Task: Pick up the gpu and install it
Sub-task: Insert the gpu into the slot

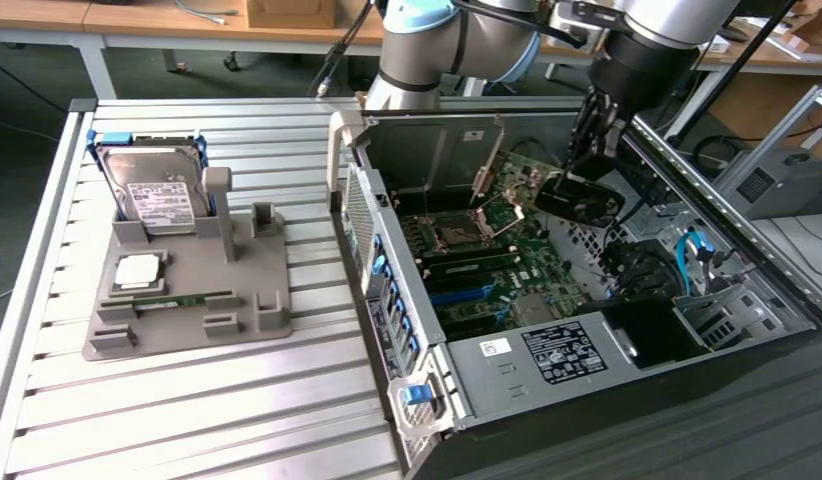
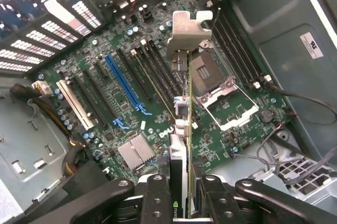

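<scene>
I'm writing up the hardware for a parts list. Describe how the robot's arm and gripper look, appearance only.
The arm is built of silver-grey metal tubes with rounded joints, light blue caps on the joints and a black wrist section. The gripper is matte black, with rounded linkage bars at each side and flat fingers dotted with round screw holes.

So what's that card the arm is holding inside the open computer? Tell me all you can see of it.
That is the gpu: a thin, flat circuit card, seen edge-on in the wrist view, with a bent silver metal bracket at its far end. The gripper clamps it from both sides, standing on edge above the green motherboard inside the open computer case. Whether it touches the board I cannot tell.
</scene>
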Robot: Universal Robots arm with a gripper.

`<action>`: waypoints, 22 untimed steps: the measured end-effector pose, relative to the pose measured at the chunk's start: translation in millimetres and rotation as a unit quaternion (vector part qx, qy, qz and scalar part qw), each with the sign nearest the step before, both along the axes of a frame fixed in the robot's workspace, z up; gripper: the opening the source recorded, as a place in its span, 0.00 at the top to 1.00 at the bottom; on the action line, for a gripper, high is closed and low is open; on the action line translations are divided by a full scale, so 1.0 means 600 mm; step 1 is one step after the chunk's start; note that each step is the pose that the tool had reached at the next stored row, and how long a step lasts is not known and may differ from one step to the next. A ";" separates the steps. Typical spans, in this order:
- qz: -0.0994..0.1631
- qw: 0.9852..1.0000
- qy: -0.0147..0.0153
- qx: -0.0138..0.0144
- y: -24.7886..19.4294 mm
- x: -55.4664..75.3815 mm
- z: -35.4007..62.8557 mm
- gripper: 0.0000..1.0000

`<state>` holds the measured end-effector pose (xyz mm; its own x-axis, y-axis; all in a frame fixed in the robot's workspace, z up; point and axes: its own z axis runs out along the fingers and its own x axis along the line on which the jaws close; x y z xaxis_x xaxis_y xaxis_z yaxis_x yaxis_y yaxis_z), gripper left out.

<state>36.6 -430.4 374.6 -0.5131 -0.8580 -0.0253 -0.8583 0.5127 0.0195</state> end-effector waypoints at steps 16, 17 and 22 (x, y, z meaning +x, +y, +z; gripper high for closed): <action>0.123 0.992 0.000 0.000 0.0000 0.000 0.000 0.73; 0.128 0.992 0.000 0.000 0.0000 0.000 0.000 0.73; 0.168 0.986 0.000 0.000 0.0000 0.000 0.000 0.73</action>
<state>36.5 -430.4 374.6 -0.1999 -0.9795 -0.0254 -0.9797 0.1995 0.0195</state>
